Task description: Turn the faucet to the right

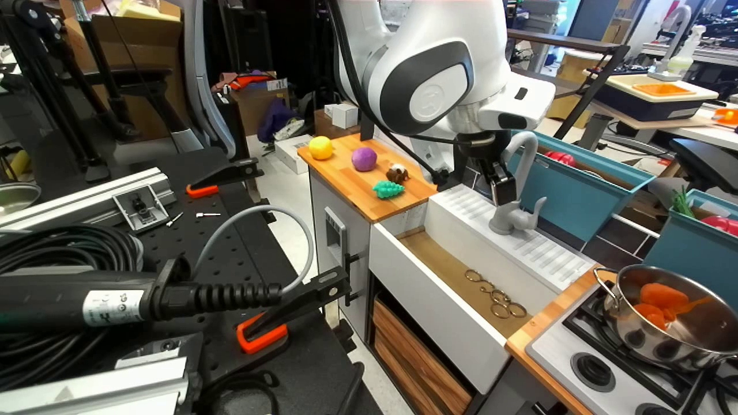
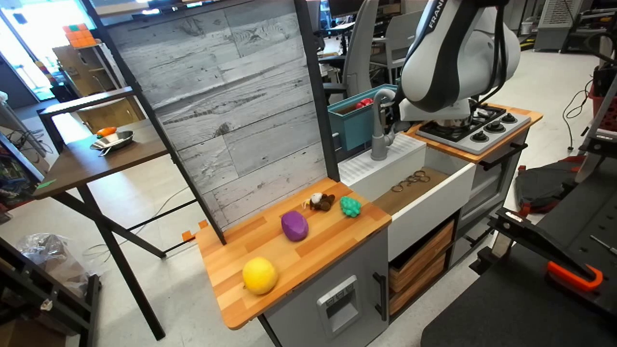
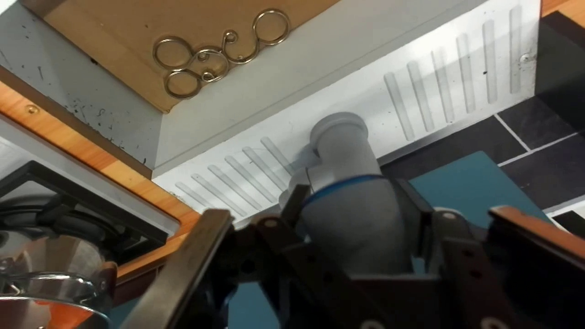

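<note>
The faucet [image 1: 519,178] is a pale grey tap with an upright post and a curved spout. It stands on the white ledge behind the sink, with a side handle [image 1: 540,210]. It also shows in an exterior view [image 2: 378,127] and in the wrist view [image 3: 347,151]. My gripper [image 1: 500,187] is at the spout. In the wrist view my gripper [image 3: 356,205] has one finger on each side of the spout, about half open and still closing. The exact contact is partly hidden by the spout.
Metal rings [image 1: 499,300] lie in the sink drawer [image 1: 438,305]. A stove with a steel pot [image 1: 674,323] stands on one side. Teal bins [image 1: 594,196] stand behind the faucet. Toy food [image 2: 295,225] lies on the wooden counter [image 2: 236,294].
</note>
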